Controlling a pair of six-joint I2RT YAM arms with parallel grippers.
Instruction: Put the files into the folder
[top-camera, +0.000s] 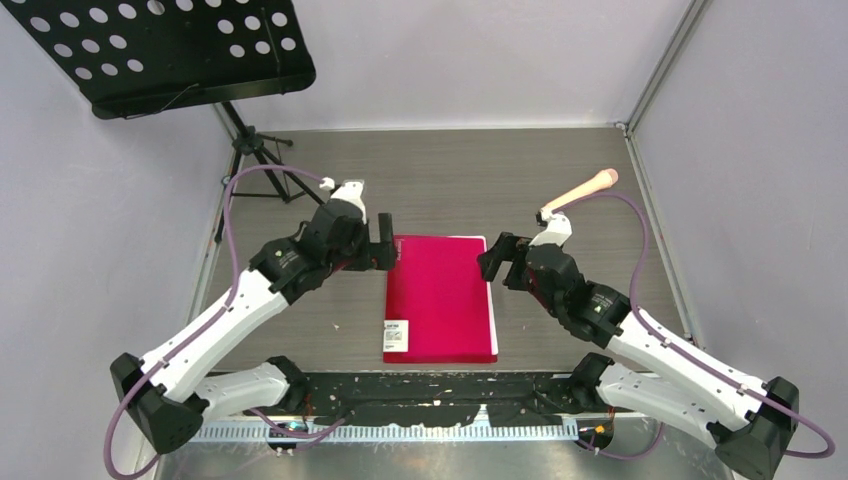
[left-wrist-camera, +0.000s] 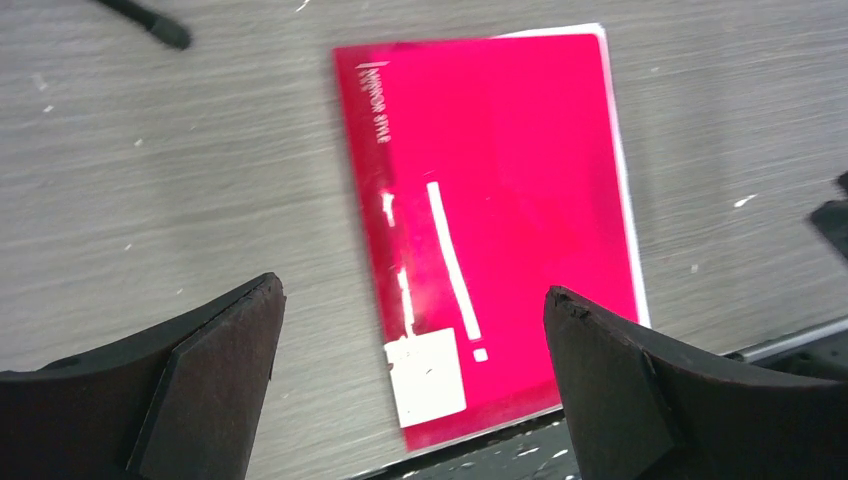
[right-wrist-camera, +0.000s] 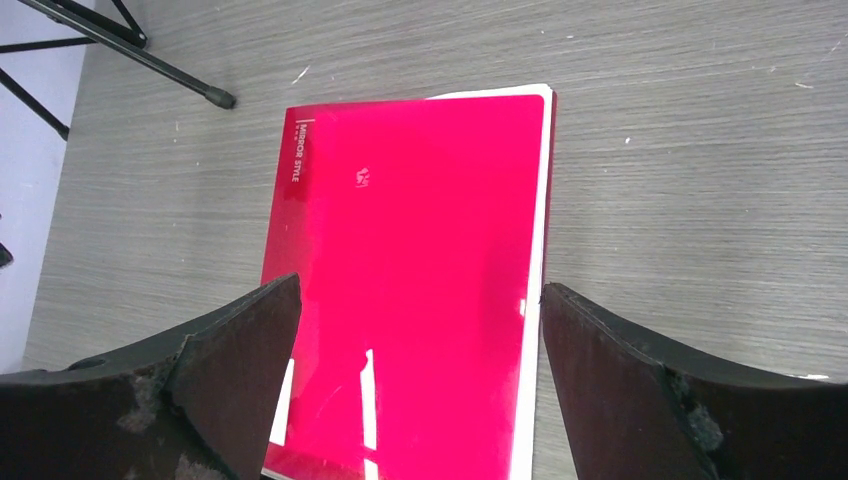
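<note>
Claws on both arms are standing wide open and gripping nothing. The left claw (top-camera: 388, 245) is hovering off the far left corner of the folder (top-camera: 440, 295), and the right claw (top-camera: 495, 262) is hovering off its right edge; neither claw is touching the cover. In each wrist view the two dark fingers (left-wrist-camera: 215, 370) are cutting off the lower corners of the frame, and their worn pads are blocking part of the folder's near end.

The folder is lying closed and flat on the grey tabletop (top-camera: 560, 170), midway between the arms, with its white label sticker (top-camera: 397, 335) at the near left corner. Small print along the cover's left edge reads "MIRROR STYLE". The files (right-wrist-camera: 541, 230) are showing only as a thin white margin peeking out along the folder's right edge and far right corner; the rest is hidden beneath the red cover, so the sheet count is not discernible.

At far left, a black perforated music stand (top-camera: 160, 50) is being cropped by the frame, and its tripod legs (top-camera: 255, 150) are resting partly on the tabletop.
</note>
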